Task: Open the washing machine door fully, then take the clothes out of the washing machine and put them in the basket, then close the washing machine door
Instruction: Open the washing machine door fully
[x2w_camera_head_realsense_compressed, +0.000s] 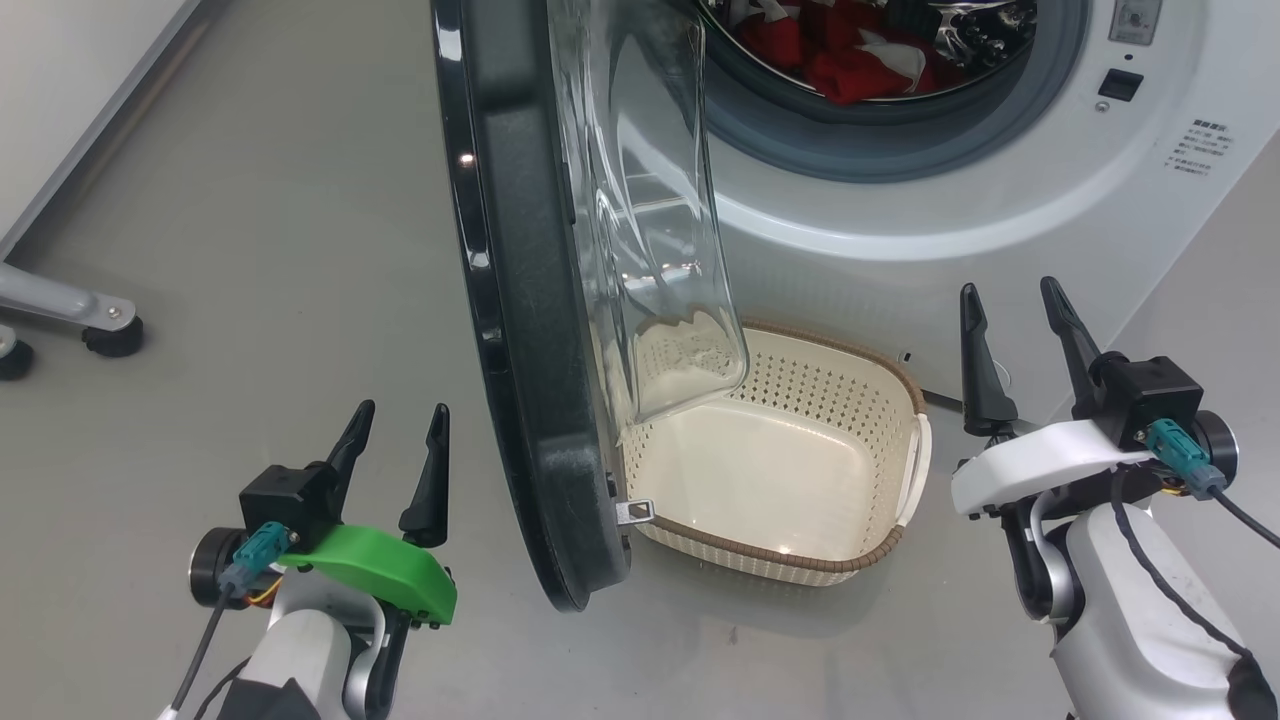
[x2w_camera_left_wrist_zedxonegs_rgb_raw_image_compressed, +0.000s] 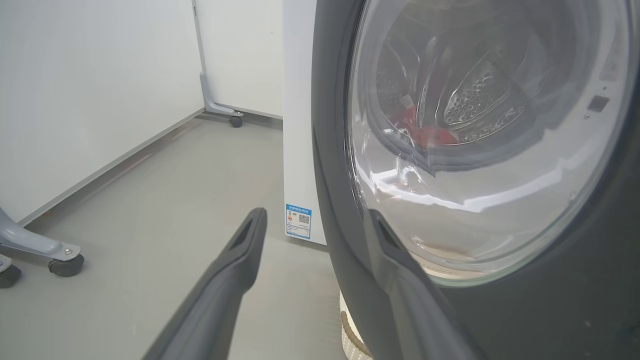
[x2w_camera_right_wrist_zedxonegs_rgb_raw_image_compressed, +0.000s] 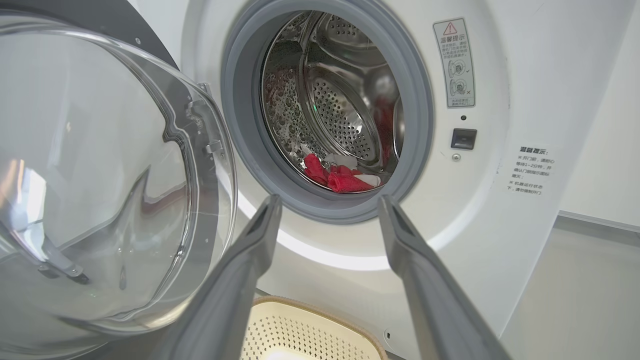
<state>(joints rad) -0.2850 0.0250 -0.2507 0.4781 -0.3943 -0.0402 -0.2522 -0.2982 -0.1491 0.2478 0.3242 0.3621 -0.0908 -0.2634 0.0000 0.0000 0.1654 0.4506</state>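
I count one washing machine (x2w_camera_head_realsense_compressed: 1000, 230), one door (x2w_camera_head_realsense_compressed: 530, 330) and one basket (x2w_camera_head_realsense_compressed: 820, 380). There is a single heap of red and white clothes (x2w_camera_head_realsense_compressed: 850, 60), and I cannot tell how many pieces are in it. At the far left, two dark wheels (x2w_camera_head_realsense_compressed: 110, 335) of a grey frame stand on the floor (x2w_camera_head_realsense_compressed: 280, 200).

The door is swung out and stands edge-on towards me. Its black ring is on the left, and its glass bowl bulges right over the left end of the basket. The basket sits on the floor against the front of the washing machine, below the round opening, with its bare cream bottom showing. The clothes lie in the bottom of the steel drum (x2w_camera_right_wrist_zedxonegs_rgb_raw_image_compressed: 345, 110), behind the grey rubber ring.

My left gripper (x2w_camera_head_realsense_compressed: 402, 420) is low at the lower left, on the outer side of the door and just beside its edge. Its two fingers point forward, spread wide with nothing between them. From that wrist I see a small blue label (x2w_camera_left_wrist_zedxonegs_rgb_raw_image_compressed: 298, 221) at the lower corner of the washing machine.

My right gripper (x2w_camera_head_realsense_compressed: 1010, 300) is to the right of the basket. It is raised higher and aimed at the front of the washing machine. Its two fingers are also wide apart and hold nothing.
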